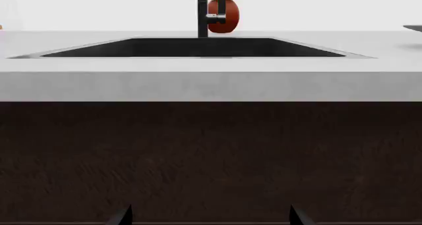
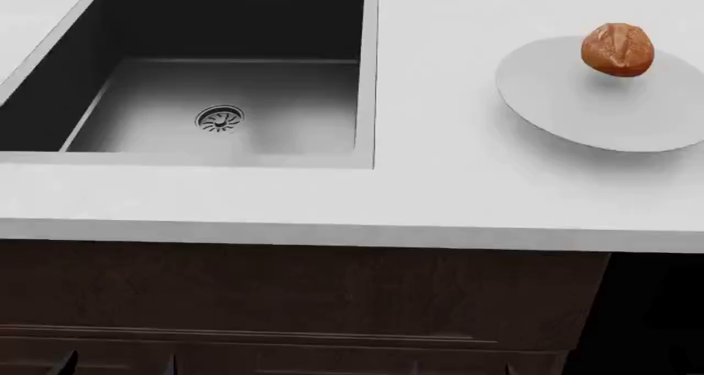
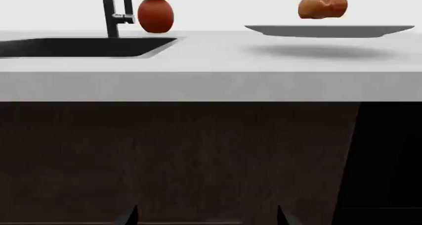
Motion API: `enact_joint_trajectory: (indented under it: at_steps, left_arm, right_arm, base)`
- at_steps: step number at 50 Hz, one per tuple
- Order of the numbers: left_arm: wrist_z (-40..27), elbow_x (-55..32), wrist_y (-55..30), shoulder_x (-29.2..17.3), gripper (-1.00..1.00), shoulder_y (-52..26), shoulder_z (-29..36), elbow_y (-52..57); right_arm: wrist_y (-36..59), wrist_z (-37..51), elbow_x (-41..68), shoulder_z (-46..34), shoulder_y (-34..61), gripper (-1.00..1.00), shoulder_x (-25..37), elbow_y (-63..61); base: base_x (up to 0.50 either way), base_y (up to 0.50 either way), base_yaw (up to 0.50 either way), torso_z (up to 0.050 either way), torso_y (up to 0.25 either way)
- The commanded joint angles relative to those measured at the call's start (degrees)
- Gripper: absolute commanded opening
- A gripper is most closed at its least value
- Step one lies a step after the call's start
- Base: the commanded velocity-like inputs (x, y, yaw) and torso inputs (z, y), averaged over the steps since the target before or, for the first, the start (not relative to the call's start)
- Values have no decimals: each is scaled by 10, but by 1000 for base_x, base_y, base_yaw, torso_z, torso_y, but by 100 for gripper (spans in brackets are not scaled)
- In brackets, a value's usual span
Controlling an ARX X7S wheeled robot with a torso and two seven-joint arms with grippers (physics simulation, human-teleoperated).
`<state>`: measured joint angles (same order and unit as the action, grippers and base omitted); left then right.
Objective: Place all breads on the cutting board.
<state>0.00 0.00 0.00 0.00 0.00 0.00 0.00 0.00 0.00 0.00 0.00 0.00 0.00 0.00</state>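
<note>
On the white plate (image 2: 572, 111), right of the sink (image 2: 220, 86), a dark roll (image 2: 617, 49) is seen, well above both hands, whose fingertips are spread open below the worktop (image 2: 330, 202).

This is a kitchen. A long white countertop (image 2: 440, 194) runs over dark brown wooden cabinet fronts (image 2: 297, 292). Set into the counter is a deep dark sink (image 2: 220, 95) with a round metal drain (image 2: 220, 119), and a black faucet (image 1: 203, 12) rises behind it. A red-brown pot with a small plant (image 3: 155, 10) stands beside the faucet. A bread roll (image 2: 617, 49) sits on a white plate (image 2: 572, 103) on the counter.
</note>
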Motion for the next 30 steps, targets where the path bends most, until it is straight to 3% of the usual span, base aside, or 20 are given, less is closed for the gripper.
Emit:
enact_joint_trajectory:
  at_steps: [1,10,11,16,17,18,19,30]
  left_arm:
    - [-6,-6,0,-6,100,0,0,0]
    - [-31,-23,-8,-20,100,0,22,2]
    - [-40,0,38,-32,100,63,27,4]
    - [-53,-4,74,-35,100,69,29,14]
    - [-53,-5,74,-36,100,69,30,14]
    - [-40,-10,-1,-28,100,8,29,9]
    - [-6,-6,0,-6,100,0,6,0]
    - [-23,-26,7,-30,100,7,33,23]
  right_arm:
    - [0,7,5,0,0,100,5,0]
    - [-12,25,32,-25,-10,100,22,-12]
    - [-11,27,32,-27,-11,100,24,-15]
    - [11,31,37,-38,-15,100,31,-39]
    - [10,32,38,-39,-15,100,32,-38]
    - [11,32,25,-31,-1,100,26,-11]
    - [0,7,5,-7,0,100,5,0]
    - [11,32,19,-30,-10,100,29,-36]
  base:
    - [0,0,0,0,0]
    - [0,0,0,0,0]
    - [0,0,0,0,0]
    - [0,0,0,0,0]
    - [0,0,0,0,0]
    - [0,0,0,0,0]
    - [0,0,0,0,0]
    - [0,0,0,8,20]
